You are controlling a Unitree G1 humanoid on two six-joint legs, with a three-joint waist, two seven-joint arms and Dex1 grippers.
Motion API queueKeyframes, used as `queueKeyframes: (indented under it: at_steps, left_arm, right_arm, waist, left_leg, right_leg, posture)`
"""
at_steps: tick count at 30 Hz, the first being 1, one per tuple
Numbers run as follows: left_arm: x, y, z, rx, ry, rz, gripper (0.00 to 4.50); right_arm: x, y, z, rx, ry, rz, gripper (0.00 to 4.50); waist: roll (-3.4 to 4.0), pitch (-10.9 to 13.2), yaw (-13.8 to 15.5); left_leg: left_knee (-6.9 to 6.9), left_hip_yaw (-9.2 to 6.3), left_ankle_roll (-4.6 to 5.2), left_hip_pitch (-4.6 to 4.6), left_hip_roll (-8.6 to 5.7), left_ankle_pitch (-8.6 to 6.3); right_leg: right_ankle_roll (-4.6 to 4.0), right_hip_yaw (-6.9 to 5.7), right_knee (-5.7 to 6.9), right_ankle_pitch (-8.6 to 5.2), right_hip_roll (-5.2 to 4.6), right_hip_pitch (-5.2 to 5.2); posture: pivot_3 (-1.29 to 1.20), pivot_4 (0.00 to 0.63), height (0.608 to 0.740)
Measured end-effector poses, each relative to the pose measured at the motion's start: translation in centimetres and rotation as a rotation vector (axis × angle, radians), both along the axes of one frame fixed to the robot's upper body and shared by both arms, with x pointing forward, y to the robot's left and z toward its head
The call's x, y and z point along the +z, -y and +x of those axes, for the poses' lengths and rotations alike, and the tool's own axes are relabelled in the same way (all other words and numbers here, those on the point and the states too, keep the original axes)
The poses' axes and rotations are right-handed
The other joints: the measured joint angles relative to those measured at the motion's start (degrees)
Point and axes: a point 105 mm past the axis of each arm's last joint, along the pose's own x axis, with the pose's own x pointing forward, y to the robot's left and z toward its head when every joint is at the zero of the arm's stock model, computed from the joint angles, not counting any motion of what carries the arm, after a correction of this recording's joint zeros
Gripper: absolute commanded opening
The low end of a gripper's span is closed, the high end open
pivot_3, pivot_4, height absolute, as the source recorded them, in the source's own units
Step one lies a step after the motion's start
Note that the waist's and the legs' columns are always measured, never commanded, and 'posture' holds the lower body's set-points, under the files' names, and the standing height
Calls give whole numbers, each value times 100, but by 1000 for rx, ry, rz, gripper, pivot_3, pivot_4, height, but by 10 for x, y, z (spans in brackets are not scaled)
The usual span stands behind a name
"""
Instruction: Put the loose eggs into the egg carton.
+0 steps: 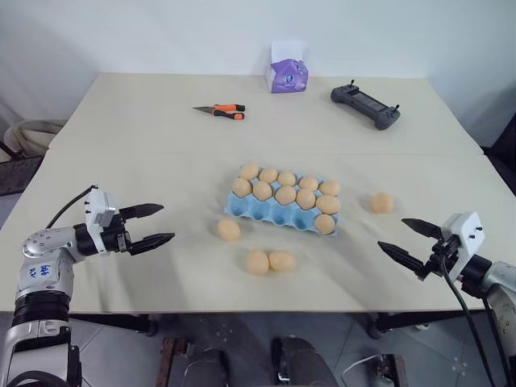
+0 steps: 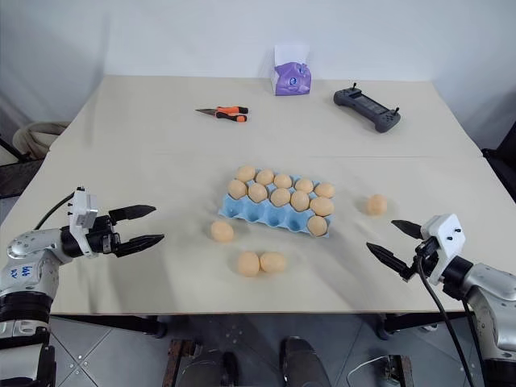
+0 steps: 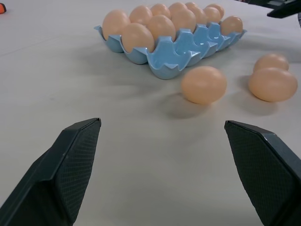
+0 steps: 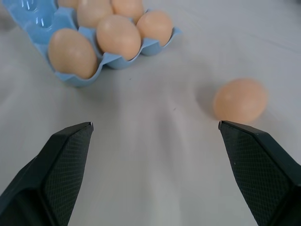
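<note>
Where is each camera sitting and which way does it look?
Head stereo eyes: look forward and down over the table; left gripper and right gripper show, both open.
Left wrist: looks along its fingers at the egg carton and three loose eggs.
Right wrist: looks at the carton's end and one loose egg.
All share the carton.

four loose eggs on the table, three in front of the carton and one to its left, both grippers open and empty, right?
Nearly. The lone egg lies to the right of the carton, near the right gripper, not to its left; the left eye view shows it. The rest holds: three eggs in front, the nearest to the left gripper at, both grippers open and empty.
</note>
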Motion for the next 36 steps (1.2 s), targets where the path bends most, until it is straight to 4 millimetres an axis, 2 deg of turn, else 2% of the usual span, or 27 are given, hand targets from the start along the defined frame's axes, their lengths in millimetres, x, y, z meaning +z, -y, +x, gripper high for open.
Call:
queueKeyframes:
  at_steps: [9, 13, 17, 19, 22, 24, 27, 32, 36]
  left_arm:
    - [4, 7, 1, -17, 105, -5, 4481]
    - [0, 7, 2, -9, 112, -26, 4481]
    - [6, 10, 5, -17, 139, -29, 4481]
    - [7, 12, 7, -22, 147, -33, 4481]
    - [6, 14, 6, -30, 146, -41, 4481]
    - [5, 16, 6, -37, 146, -48, 4481]
    - [4, 17, 6, -40, 144, -50, 4481]
    - [4, 17, 5, -40, 142, -51, 4481]
    - [4, 17, 6, -33, 141, -53, 4481]
  right_arm:
    - [37, 13, 32, -223, 141, 60, 4500]
    - [43, 14, 39, -297, 156, 96, 4500]
    - [45, 13, 47, -384, 188, 147, 4500]
    - [43, 14, 52, -432, 195, 161, 4500]
    - [29, 19, 60, -516, 161, 166, 4500]
    - [14, 16, 65, -543, 118, 170, 4500]
    - [3, 10, 71, -554, 83, 180, 4500]
    - [10, 3, 82, -543, 93, 210, 4500]
    - [-1, 0, 90, -545, 43, 200, 4500]
  waist:
    - [1, 0, -2]
    - [1, 1, -1]
    - [1, 1, -12]
    - [2, 1, -15]
    - [2, 1, -16]
    - [2, 1, -23]
    - [3, 2, -32]
    - [5, 3, -28]
    - [5, 3, -29]
  left_leg:
    - [-4, -2, -3, -2, 0, 1]
    - [-2, -1, -2, -8, 0, -1]
    - [1, 0, -2, -7, 0, 0]
    - [0, 1, -1, -5, -1, 0]
    - [-1, 1, -2, -6, -1, 1]
    - [-2, 5, -3, -9, -1, 1]
    - [-2, 7, -3, -11, 0, 1]
    - [0, 7, -2, -11, 0, 2]
    - [-1, 8, -2, -11, 0, 1]
  right_leg:
    - [-2, -1, 0, -1, -2, -3]
    - [-1, -1, -6, -1, -1, -4]
    - [-1, 0, -3, 0, -1, -3]
    - [-1, 0, -1, 0, -1, -3]
    - [-1, -1, -1, 0, 0, -4]
    - [-1, 1, -2, -1, 0, -7]
    - [-1, 3, 1, 0, 2, -12]
    - [-1, 4, 4, 0, 2, -13]
    - [-1, 3, 3, 0, 2, -13]
  posture:
    - [0, 150, 740]
    - [0, 150, 740]
    - [0, 150, 740]
    - [0, 150, 740]
    - [0, 150, 740]
    - [0, 150, 740]
    - [0, 150, 740]
    - [0, 150, 740]
    - [0, 150, 740]
